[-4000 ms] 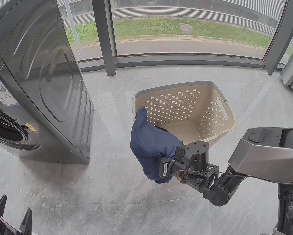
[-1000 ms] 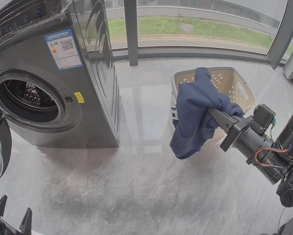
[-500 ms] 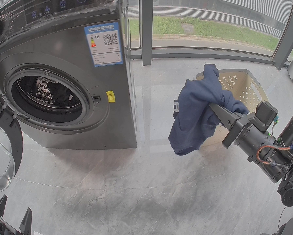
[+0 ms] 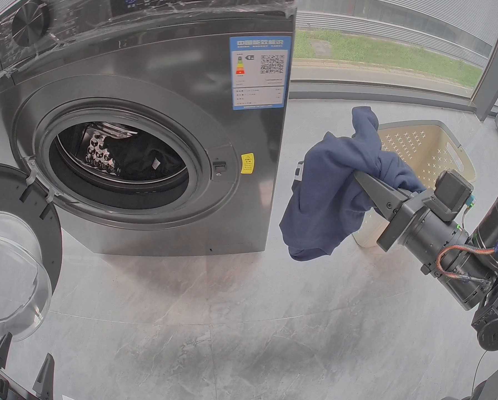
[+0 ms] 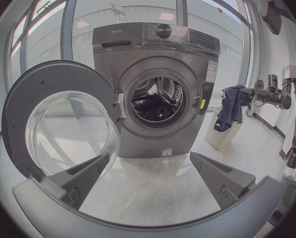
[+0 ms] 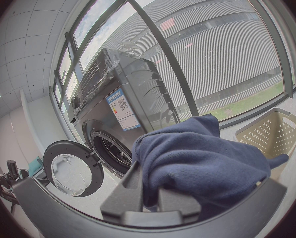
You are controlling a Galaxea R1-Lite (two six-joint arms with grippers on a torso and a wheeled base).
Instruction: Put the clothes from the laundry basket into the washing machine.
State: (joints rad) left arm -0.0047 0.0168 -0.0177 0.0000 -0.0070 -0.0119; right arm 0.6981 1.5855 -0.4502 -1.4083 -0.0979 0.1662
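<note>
My right gripper [image 4: 365,181] is shut on a navy blue garment [image 4: 329,195], which hangs in the air between the washing machine [image 4: 165,56] and the beige laundry basket [image 4: 426,140]. The right wrist view shows the cloth [image 6: 200,159] bunched over the right gripper [image 6: 151,185]. The machine's round door [image 4: 15,251] stands swung open to the left. Dark clothing lies inside the drum [image 4: 132,159]. Low at the near left, my left gripper [image 5: 149,156] is open with nothing in it, facing the drum [image 5: 156,98].
The basket [image 5: 220,138] stands on the grey tiled floor just right of the machine, near a wall of windows [image 4: 393,40]. Bare floor [image 4: 232,318] stretches in front of the machine. The open door [image 5: 55,80] juts out close to my left gripper.
The whole head view has swung left, so the machine's front and drum now face me. The right gripper still holds the navy garment, which four seconds ago hung at the basket's rim.
</note>
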